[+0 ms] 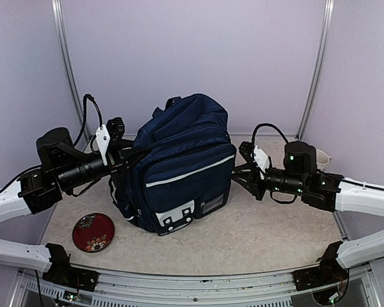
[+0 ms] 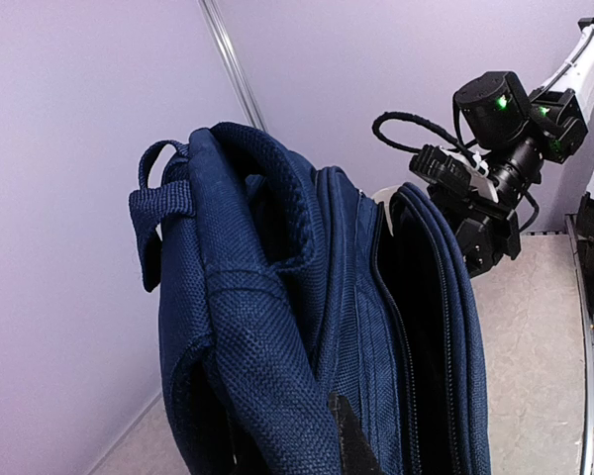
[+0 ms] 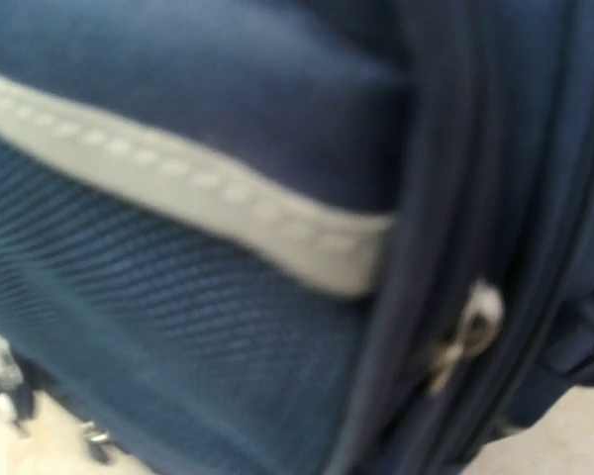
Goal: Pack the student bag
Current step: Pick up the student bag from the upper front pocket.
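At the near left of the table (image 1: 262, 238) we see a small red dish (image 1: 93, 231), well apart from everything else. Our left gripper (image 1: 129, 155) meets the left flank of the student bag (image 1: 185, 160), probably to brace it upright. Its fingers are pinching fabric. The bag stands mid-table, and one pocket (image 2: 416, 297) looks parted at the top. Our right gripper (image 1: 238, 167) sits just beside the bag's right side, close to a zip pull (image 3: 462, 336), likely to work that zipper. Its fingers are partly open, though we cannot tell whether they are moving. A white cup (image 1: 322, 158) sits far right.
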Available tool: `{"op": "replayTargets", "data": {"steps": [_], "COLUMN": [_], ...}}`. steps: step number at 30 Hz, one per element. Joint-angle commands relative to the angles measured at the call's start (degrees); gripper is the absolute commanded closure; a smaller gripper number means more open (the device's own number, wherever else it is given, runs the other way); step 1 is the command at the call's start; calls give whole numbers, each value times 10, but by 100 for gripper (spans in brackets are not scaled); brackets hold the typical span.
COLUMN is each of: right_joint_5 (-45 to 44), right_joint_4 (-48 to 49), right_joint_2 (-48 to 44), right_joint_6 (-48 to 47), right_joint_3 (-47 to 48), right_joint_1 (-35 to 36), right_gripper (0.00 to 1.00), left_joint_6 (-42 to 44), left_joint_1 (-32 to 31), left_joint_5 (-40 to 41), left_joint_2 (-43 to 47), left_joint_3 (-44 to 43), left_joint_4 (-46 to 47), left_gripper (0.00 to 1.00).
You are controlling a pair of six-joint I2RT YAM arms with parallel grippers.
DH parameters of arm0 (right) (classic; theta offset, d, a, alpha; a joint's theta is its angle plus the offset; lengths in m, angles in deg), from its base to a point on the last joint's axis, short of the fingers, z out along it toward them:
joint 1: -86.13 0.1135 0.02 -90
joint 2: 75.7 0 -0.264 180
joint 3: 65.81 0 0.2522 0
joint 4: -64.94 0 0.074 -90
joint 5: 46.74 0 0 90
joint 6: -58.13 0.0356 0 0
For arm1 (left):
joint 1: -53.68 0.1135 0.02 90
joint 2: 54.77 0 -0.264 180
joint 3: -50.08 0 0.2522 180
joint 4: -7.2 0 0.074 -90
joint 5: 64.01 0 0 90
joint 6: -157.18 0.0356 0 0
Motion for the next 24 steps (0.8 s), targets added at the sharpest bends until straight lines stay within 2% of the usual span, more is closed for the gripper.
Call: {"op": "replayTargets", "data": {"steps": [1,9,18,24], "right_joint_5": [-40,-47,-125,-145], "right_joint_4": [54,60,8,-7], "right_joint_2": [19,23,28,27], "right_joint_6": [-52,-83,-131,-135], "right_joint_3": [17,33,68,70], "right_joint_1": [3,4,4,4], "right_gripper": [79,79,78,76], "left_joint_6": [1,3,11,12], "left_joint_1": [0,-4,-15,-17], "left_joint_5": [-2,-1,7,8], "left_joint_2": [14,4,-17,-20], "left_joint_3": [0,-7,-21,-22], "left_joint_4": [-16,-16,-19,-21], "left_gripper": [100,100,100,100]}}
